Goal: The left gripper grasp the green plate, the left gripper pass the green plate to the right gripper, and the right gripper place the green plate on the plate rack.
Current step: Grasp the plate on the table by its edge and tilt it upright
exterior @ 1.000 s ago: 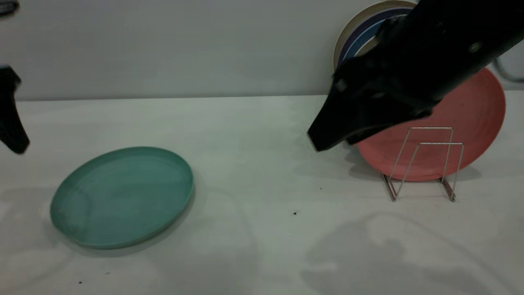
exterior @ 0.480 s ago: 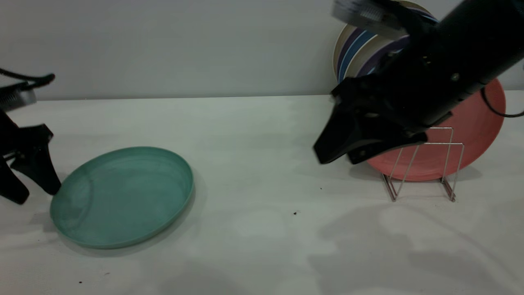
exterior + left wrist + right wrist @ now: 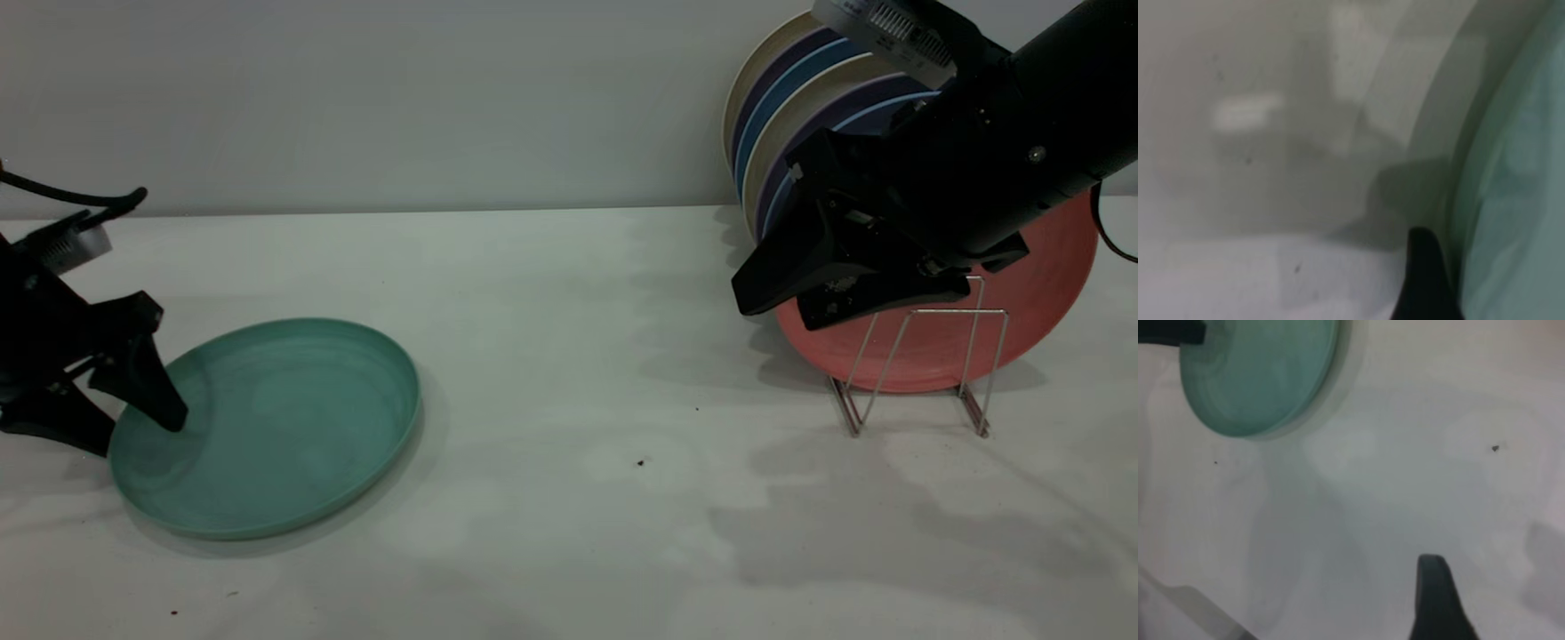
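Note:
The green plate point(image 3: 276, 427) lies flat on the table at the left. My left gripper point(image 3: 132, 425) is open at the plate's left edge, low over the table. One jaw is over the plate's inside and the other is outside the rim. In the left wrist view one black finger point(image 3: 1425, 283) shows just outside the plate's rim point(image 3: 1471, 200). My right gripper point(image 3: 773, 311) hangs open and empty in the air in front of the plate rack point(image 3: 916, 356). In the right wrist view one finger point(image 3: 1436, 603) shows, with the green plate point(image 3: 1258, 373) far off.
A salmon-pink plate point(image 3: 1031, 284) stands upright in the rack. Several blue, purple and cream plates point(image 3: 782, 98) stand in a row behind it. The white table point(image 3: 569, 356) lies between the plate and the rack, with a few dark specks point(image 3: 640, 463).
My left gripper has moved right and down until its jaws straddle the green plate's left rim. My right arm has drawn back to the right and come down a little.

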